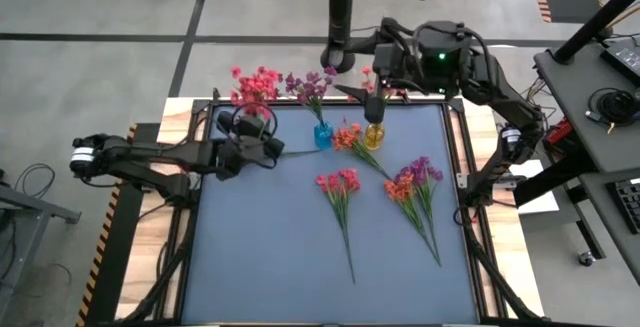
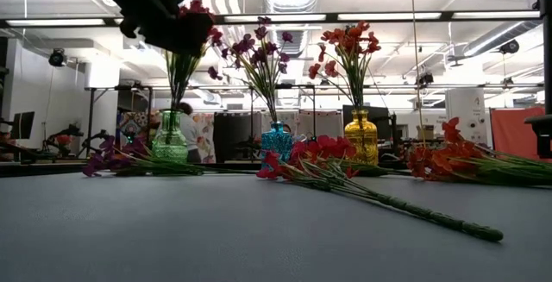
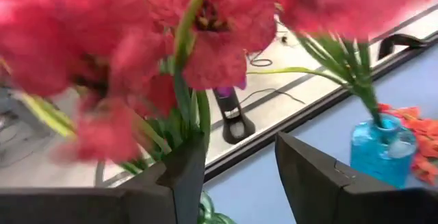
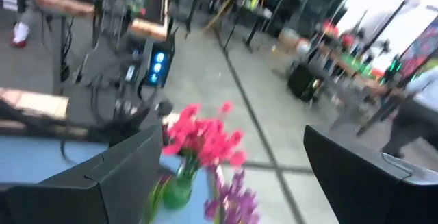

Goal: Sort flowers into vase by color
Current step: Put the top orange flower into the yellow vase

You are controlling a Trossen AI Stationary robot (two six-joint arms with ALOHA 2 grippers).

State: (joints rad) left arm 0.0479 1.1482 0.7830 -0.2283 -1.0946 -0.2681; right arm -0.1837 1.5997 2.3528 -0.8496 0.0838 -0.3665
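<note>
Vases stand in 1 row at the mat's far edge: green vase [image 2: 169,140] with pink-red flowers [image 1: 255,84], blue vase [image 1: 323,135] with purple, yellow vase [image 1: 374,135] with orange-red. Left gripper [image 1: 262,127], fingers parted, sits at the pink-red stems. Right gripper [image 1: 372,89] gapes empty above the yellow vase. 5 sprigs [image 1: 338,192] lie on the mat [image 1: 270,257].

A robotics lab: ceiling strip lights [image 2: 362,16], equipment desks [image 1: 600,97], cabled concrete floor [image 1: 100,7]
</note>
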